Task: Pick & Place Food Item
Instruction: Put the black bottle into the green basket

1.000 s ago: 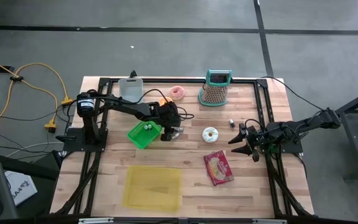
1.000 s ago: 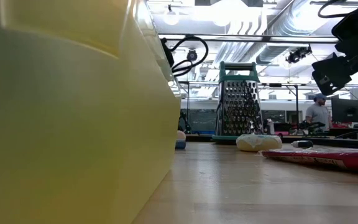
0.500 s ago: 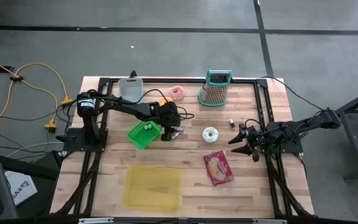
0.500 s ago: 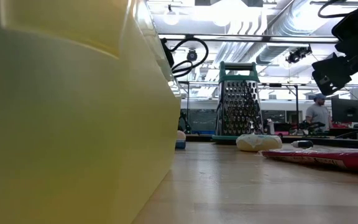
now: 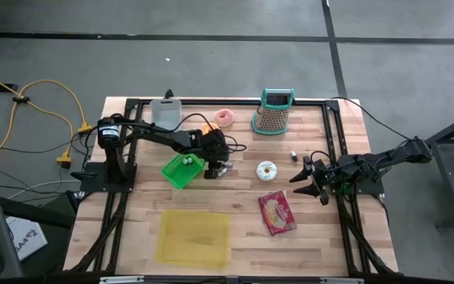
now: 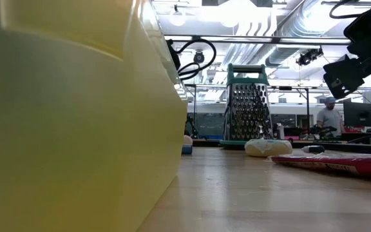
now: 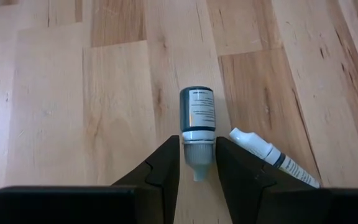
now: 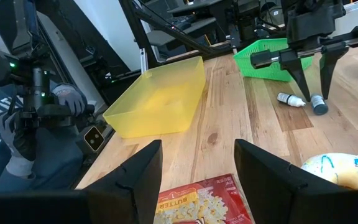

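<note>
A small dark-blue bottle with a white label lies on its side on the wood table, near the green basket. A white tube lies beside it. My left gripper slants down over the bottle, one finger on each side of its pale cap end, a narrow gap between them. My right gripper waits open at the table's right side, touching nothing. A white-iced doughnut, a pink doughnut and a red popcorn packet lie on the table. My left gripper stands astride the bottle's cap end, slanting down, fingers along the bottle. The bottle lies flat on the table. Whether the fingers touch it I cannot tell.
A yellow bin stands near the front edge, a metal grater and a pale container at the back. A person's gloved hands show beyond the table's left side. Bare wood lies between the bin and the packet.
</note>
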Robot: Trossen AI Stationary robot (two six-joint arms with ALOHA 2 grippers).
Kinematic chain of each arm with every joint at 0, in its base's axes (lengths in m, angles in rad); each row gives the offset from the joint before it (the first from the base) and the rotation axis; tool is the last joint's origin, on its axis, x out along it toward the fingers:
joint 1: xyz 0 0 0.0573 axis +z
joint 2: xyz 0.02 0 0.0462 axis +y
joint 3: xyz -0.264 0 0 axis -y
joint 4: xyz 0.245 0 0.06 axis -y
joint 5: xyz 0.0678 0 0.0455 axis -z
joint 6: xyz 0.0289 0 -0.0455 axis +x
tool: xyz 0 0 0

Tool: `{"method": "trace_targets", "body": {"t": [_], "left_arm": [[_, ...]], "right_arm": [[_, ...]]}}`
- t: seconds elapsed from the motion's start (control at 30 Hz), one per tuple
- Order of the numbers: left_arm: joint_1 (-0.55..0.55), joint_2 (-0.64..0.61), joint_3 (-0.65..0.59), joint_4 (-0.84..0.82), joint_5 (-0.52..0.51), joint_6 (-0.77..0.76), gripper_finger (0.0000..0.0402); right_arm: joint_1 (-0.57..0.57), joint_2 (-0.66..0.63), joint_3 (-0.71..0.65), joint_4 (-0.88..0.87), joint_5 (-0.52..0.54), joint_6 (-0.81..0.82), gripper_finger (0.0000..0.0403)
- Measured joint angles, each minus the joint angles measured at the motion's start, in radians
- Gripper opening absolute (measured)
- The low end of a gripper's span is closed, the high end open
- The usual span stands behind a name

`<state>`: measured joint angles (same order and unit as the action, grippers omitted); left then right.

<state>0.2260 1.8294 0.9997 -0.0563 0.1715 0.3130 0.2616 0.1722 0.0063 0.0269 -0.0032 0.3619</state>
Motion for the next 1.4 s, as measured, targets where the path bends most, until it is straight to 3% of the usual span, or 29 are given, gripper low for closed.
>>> {"method": "trace_targets", "body": {"t": [0.2, 0.5, 1.4], "left_arm": [[0.000, 0.000, 0.000, 0.002, 0.000, 0.000, 0.0090], [0.000, 0.000, 0.001, 0.010, 0.001, 0.000, 0.0042], [0.000, -0.001, 0.002, 0.005, 0.010, -0.019, 0.0044]], "right_arm": [[0.000, 0.000, 0.000, 0.000, 0.000, 0.000, 0.0188], [0.000, 0.000, 0.000, 0.000, 0.000, 0.000, 0.0188], [0.000, 0.000, 0.000, 0.000, 0.000, 0.000, 0.0188]]}}
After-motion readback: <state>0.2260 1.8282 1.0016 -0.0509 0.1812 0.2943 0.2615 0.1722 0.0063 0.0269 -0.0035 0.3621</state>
